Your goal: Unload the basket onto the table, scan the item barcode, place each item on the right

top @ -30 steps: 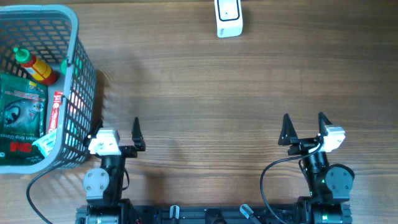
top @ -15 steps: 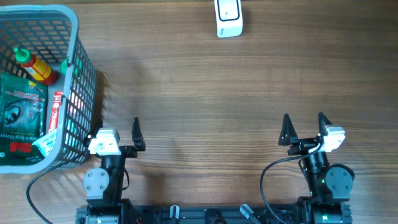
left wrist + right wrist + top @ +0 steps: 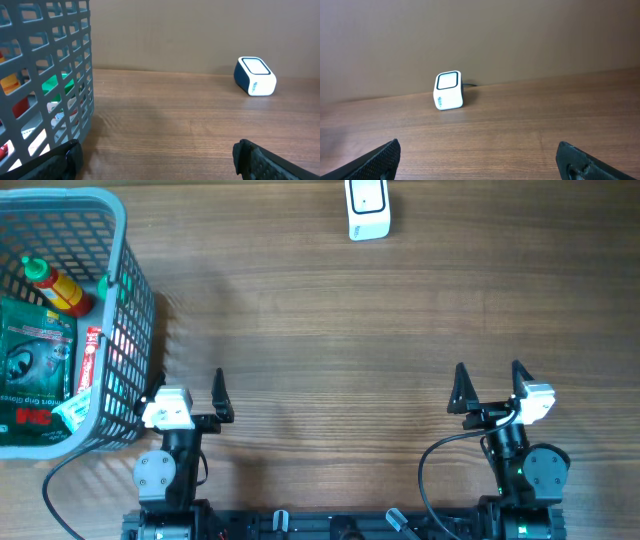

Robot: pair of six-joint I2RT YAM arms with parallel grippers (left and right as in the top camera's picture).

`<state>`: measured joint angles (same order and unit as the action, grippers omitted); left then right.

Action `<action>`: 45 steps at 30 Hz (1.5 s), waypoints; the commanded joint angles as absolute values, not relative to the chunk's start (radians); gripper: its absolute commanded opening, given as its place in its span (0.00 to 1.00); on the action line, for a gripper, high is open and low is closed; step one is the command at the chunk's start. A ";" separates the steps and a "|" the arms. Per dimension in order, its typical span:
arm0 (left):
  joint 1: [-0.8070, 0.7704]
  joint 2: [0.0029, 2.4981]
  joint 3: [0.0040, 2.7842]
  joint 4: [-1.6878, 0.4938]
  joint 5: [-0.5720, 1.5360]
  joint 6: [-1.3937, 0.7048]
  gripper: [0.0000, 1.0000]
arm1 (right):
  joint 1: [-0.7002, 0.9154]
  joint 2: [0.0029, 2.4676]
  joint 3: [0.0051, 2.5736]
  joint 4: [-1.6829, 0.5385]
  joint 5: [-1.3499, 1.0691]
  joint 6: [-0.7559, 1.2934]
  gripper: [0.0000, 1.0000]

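At the near edge of the table [image 3: 330, 330], the left gripper [image 3: 188, 385] has its two black fingers [image 3: 218, 383] spread wide with nothing between them. The right gripper [image 3: 488, 378] is spread just as wide and is equally empty. Both point across the bare wood towards the far side.

The left gripper's outer finger stands just beside the wall of a grey plastic basket [image 3: 137, 310]; whether it touches the wall cannot be told from above. The basket fills the far left corner of the table. Inside it lie the goods to be scanned:
- a bottle [image 3: 55, 288], yellow with a red neck and green cap, possibly sauce, tilted near the far wall
- a large green packet [image 3: 30, 365], flat on the basket floor
- a narrow red and white stick pack [image 3: 88, 360], along the right-hand wall

The white scanner [image 3: 367, 210] sits at the far edge of the table, between the two arms and well apart from the basket and both grippers. In the right wrist view its dark-rimmed window faces up and towards the arms.
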<state>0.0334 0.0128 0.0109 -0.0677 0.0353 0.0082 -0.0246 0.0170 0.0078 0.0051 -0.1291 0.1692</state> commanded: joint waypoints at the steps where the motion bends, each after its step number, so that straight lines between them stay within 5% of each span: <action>1: 0.028 0.005 0.006 -0.053 0.057 -0.009 1.00 | -0.020 0.007 0.005 0.009 -0.123 0.160 1.00; 15: 0.028 0.096 0.270 -0.083 0.145 -0.062 1.00 | -0.020 0.007 0.005 0.010 -0.123 0.159 1.00; 22: 0.028 0.440 0.659 -0.259 0.140 -0.088 1.00 | -0.020 0.007 0.005 0.009 -0.123 0.159 1.00; 33: 0.028 0.908 1.390 -0.886 0.058 -0.137 1.00 | -0.020 0.007 0.005 0.010 -0.123 0.159 1.00; 45: 0.178 1.154 1.644 -0.886 -0.177 -0.391 1.00 | -0.020 0.007 0.005 0.010 -0.123 0.159 1.00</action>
